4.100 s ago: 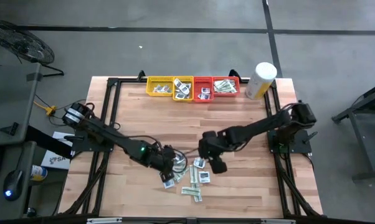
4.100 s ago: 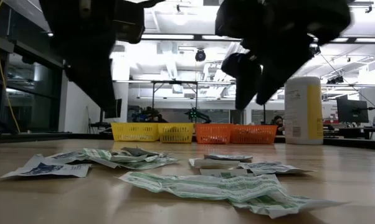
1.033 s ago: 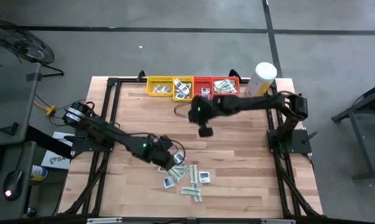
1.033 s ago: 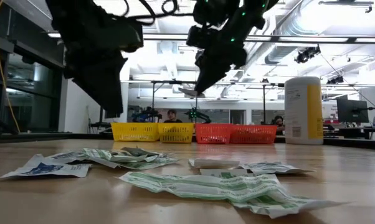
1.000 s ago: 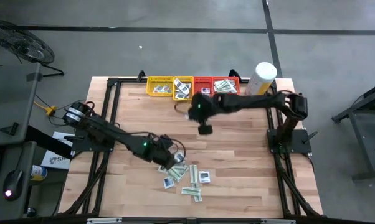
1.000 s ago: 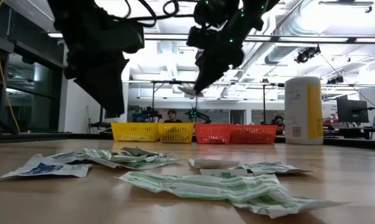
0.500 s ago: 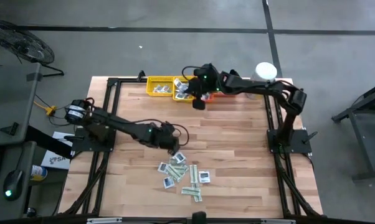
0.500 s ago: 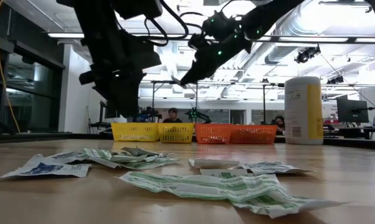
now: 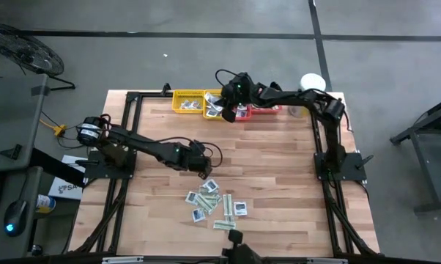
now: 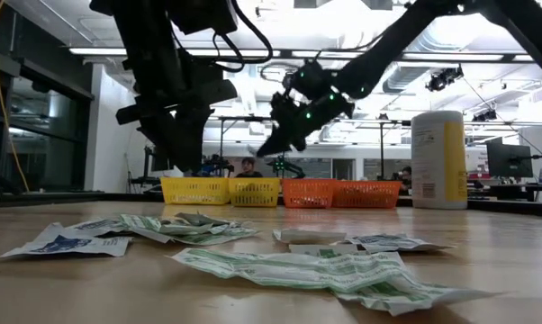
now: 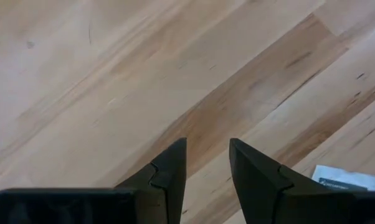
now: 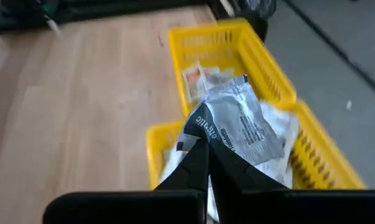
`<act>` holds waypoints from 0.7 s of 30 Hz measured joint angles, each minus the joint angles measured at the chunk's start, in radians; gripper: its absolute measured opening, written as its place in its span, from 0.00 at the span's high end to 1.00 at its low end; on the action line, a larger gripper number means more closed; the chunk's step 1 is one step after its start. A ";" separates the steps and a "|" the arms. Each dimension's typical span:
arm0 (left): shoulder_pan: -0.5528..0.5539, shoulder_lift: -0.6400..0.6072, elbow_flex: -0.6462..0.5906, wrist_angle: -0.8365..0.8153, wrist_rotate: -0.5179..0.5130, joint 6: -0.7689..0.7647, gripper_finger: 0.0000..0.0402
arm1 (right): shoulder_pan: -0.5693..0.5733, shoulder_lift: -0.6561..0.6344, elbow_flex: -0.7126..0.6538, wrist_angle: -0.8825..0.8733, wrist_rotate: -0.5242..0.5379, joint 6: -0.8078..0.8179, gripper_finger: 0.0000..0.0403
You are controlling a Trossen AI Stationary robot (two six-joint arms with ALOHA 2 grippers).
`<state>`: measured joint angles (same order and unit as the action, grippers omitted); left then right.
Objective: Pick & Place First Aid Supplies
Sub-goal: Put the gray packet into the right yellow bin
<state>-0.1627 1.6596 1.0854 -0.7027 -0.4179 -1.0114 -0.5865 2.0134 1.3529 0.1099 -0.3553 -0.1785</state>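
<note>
A packet (image 12: pixel 240 124) is pinched in the right gripper (image 12: pixel 207 149) over the yellow trays (image 9: pixel 206 103), top centre. Left gripper (image 11: pixel 206 163), jaws narrowly apart and empty, hovers mid-table above the pile (image 9: pixel 217 205).

Two dark robot arms reach over the light wooden table (image 9: pixel 279 169). At its far edge stand four small plastic mesh trays in a row: two yellow trays (image 9: pixel 187 102) and two red trays (image 9: pixel 264 103). Just beside the red end of that row stands one tall white-and-yellow cylindrical canister (image 9: pixel 308 89). Well toward the near edge from the trays lies one loose cluster of flat paper packets (image 9: pixel 217 205): about ten, mixing narrow white-and-green strips with small white squares with dark centres; overlaps hide the exact count. More packets lie in the trays, too small to count.
</note>
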 joint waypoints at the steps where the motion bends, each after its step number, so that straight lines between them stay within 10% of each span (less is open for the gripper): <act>1: 0.000 0.000 0.000 0.002 0.001 -0.007 0.70 | -0.005 0.010 0.000 -0.003 0.000 0.015 1.00; 21: 0.000 0.000 0.000 0.000 0.009 -0.045 0.70 | -0.019 0.015 0.000 -0.024 -0.047 0.117 0.77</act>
<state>-0.1631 1.6596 1.0852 -0.7031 -0.4091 -1.0569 -0.6052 2.0283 1.3529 0.0859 -0.4027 -0.0619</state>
